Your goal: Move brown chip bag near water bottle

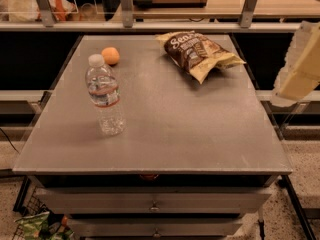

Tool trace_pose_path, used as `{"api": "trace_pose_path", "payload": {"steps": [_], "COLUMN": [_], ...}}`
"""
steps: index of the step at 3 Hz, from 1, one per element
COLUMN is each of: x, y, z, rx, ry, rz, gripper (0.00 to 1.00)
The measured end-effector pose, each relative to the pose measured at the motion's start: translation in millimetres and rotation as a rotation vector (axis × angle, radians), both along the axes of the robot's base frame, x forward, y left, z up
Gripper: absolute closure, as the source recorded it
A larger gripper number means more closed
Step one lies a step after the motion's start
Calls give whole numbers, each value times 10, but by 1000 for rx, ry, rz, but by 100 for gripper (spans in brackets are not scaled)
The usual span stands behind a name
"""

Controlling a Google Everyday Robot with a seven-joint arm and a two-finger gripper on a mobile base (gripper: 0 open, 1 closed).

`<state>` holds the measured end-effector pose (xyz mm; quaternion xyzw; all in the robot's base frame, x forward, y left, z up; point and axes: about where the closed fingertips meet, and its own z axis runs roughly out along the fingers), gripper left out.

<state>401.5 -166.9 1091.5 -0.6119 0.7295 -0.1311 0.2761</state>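
The brown chip bag [199,53] lies flat at the far right of the grey table top [200,129], dark brown with pale yellow edges and white script. The water bottle [105,95] stands upright at the left middle, clear with a white cap and a red-banded label. My gripper [299,66] hangs at the right edge of the view, pale and blurred, beside the table's right side and to the right of the chip bag, touching nothing.
A small orange fruit [110,55] sits just behind the bottle. A metal rail with posts [125,9] runs behind the table. Drawers [155,201] show under the front edge. A wire basket with green packaging [37,226] sits low at the left.
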Motion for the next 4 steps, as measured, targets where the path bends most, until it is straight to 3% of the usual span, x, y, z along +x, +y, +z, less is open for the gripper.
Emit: {"api": "trace_pose_path", "payload": {"steps": [4], "x": [1], "y": [0], "z": [1], "rx": [1], "ry": [0], "rz": [-1], "gripper": [0]}}
